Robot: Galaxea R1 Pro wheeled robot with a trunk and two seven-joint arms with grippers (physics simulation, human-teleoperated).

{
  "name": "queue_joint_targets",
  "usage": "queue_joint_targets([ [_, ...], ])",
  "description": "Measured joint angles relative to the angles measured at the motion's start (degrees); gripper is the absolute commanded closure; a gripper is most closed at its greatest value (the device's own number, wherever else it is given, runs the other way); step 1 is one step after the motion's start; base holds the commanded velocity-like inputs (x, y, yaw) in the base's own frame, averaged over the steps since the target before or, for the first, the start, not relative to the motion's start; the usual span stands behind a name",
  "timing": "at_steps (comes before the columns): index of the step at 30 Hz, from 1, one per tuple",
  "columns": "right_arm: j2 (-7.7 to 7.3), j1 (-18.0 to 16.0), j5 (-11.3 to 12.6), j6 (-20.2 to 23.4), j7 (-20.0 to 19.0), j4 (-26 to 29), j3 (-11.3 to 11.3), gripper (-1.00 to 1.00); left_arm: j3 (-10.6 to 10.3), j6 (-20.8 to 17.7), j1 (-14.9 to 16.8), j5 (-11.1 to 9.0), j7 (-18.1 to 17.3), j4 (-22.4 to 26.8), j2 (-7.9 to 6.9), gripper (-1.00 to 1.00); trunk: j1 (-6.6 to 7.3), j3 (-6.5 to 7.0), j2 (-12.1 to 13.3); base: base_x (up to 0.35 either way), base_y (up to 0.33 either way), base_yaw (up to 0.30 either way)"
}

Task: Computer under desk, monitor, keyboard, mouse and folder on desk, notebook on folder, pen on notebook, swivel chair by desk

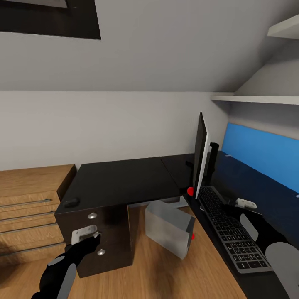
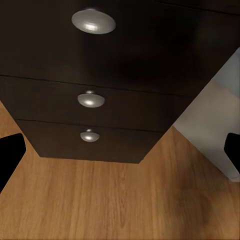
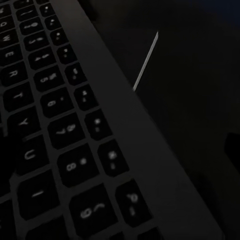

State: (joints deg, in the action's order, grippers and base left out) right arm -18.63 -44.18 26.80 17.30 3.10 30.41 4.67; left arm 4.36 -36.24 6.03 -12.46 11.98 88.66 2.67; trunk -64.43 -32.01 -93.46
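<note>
The black desk (image 1: 120,180) has the mouse (image 1: 71,202) at its near left corner. The monitor (image 1: 202,160) stands edge-on at the inner corner, with the keyboard (image 1: 232,230) lying in front of it on the right wing. On the floor by the desk opening, the grey computer (image 1: 169,227) stands askew. My left gripper (image 1: 89,234) is open in front of the drawers (image 2: 90,100), its black fingertips (image 2: 10,155) wide apart. My right gripper (image 1: 245,203) hovers open, low over the desk beside the keyboard (image 3: 60,125). Folder, notebook, pen and swivel chair are out of view.
A light oak dresser (image 1: 29,207) stands left of the desk. A blue panel (image 1: 261,155) and white shelves (image 1: 257,99) line the right wall. The grey wall slopes overhead. Oak floor (image 2: 120,200) lies open before the drawers. A thin pale streak (image 3: 146,62) crosses the desk top beside the keyboard.
</note>
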Motion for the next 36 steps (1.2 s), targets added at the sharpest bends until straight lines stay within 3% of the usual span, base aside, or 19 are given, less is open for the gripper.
queue_joint_targets([
  [8,-0.06,0.0,0.0,0.0,0.0,0.0,0.0,-1.00,0.0,0.0,0.0,0.0,0.0,0.0,0.01,-1.00,-0.45,-0.36,-0.8,0.000,0.000,0.000],
  [13,-0.08,0.0,0.0,0.0,0.0,0.1,0.0,-1.00,0.0,0.0,0.0,0.0,0.0,-0.1,-0.05,-1.00,-1.53,-1.25,-2.8,0.000,0.000,0.000],
  [19,-0.04,0.0,-0.1,0.0,0.1,0.1,-0.1,-1.00,0.0,0.0,0.0,0.0,0.0,-0.1,-0.04,-1.00,-1.54,-1.25,-2.8,0.000,0.000,0.000],
  [24,0.03,0.0,-0.2,0.0,0.1,1.3,-0.1,-1.00,0.0,0.0,0.0,0.0,0.0,-0.1,-0.03,-1.00,-2.63,-2.14,-4.8,0.000,0.000,0.000],
  [36,0.15,-0.1,-0.5,0.0,0.2,1.4,-0.2,-1.00,0.1,-0.1,0.0,0.0,0.0,-0.2,-0.07,-1.00,-2.64,-2.15,-4.8,0.000,0.000,0.000],
])
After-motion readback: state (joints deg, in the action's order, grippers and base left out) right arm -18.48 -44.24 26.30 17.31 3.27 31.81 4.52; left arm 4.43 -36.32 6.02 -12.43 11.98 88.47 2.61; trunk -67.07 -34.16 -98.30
